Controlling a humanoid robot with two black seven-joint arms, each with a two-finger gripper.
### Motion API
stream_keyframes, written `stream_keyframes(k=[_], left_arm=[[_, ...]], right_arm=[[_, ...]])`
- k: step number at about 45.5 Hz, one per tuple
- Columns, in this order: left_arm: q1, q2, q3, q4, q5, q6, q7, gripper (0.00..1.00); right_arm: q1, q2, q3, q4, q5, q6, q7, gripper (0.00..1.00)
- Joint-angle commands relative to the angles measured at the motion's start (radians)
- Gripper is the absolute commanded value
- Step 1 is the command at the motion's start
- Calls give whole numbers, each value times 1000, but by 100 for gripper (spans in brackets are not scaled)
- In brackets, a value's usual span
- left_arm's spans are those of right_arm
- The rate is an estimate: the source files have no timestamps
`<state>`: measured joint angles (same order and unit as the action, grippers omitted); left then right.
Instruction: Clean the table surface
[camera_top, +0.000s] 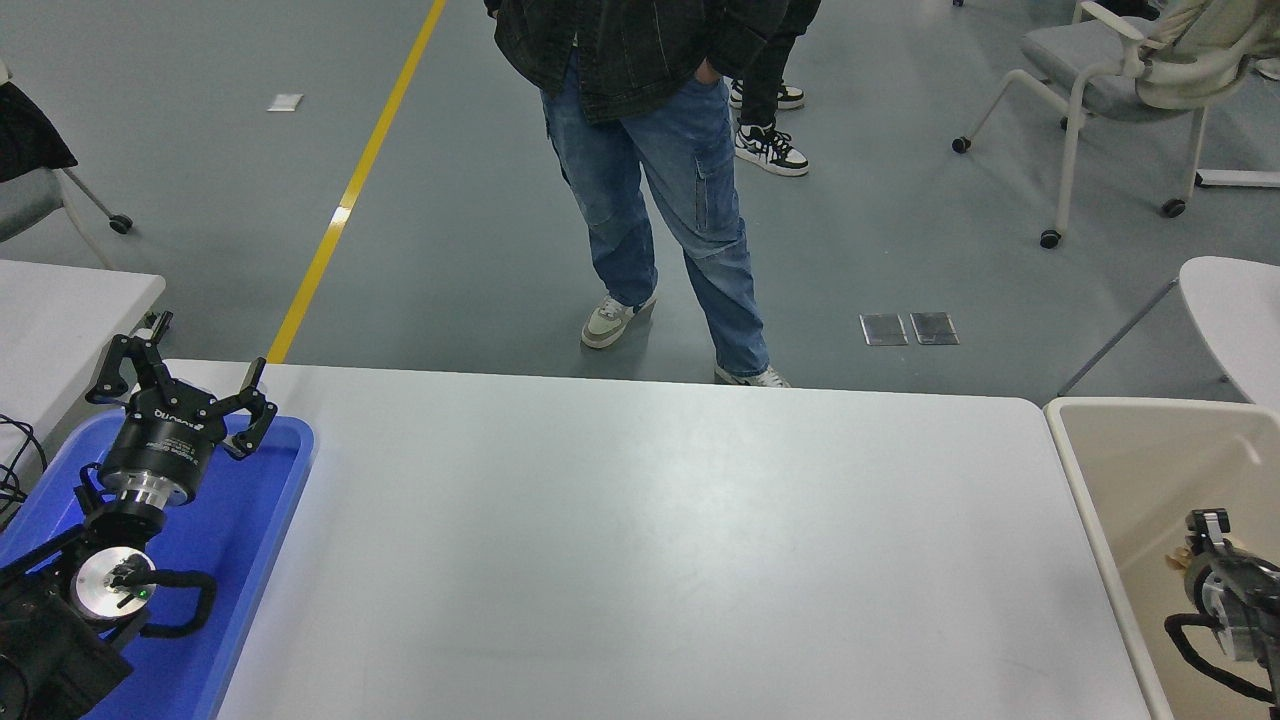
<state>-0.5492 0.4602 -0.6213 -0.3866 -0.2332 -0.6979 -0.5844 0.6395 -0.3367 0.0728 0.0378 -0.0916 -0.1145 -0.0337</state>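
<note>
The table surface (640, 540) is a wide white matte tabletop with rounded corners, and nothing lies on it. My left gripper (185, 378) is parked at the lower left over a blue tray (255, 520), its fingers spread open and empty. My right arm (1225, 600) comes in at the lower right edge over a beige bin (1130, 470). Only its wrist and a small part of the gripper show, so its state is unclear. A small pale scrap (1185, 556) shows next to the wrist.
A person in blue jeans (690, 230) stands at the table's far edge, with a second person's sneakers (765, 145) behind. A smaller white table (60, 310) is at the left, a round white tabletop (1235, 310) at the right, and a wheeled chair (1100, 70) is beyond.
</note>
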Motion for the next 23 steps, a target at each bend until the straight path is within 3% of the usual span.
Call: stream_keyframes(k=[1,13,23], left_arm=[[0,0,0,0,0,0,0,100],[0,0,0,0,0,0,0,100],[0,0,0,0,0,0,0,100]], right_arm=[[8,-21,-1,-1,0,4,-3,98],[40,-59,10,-4,1,-5,0,97],[155,-148,64,-6,3,-1,0,97]])
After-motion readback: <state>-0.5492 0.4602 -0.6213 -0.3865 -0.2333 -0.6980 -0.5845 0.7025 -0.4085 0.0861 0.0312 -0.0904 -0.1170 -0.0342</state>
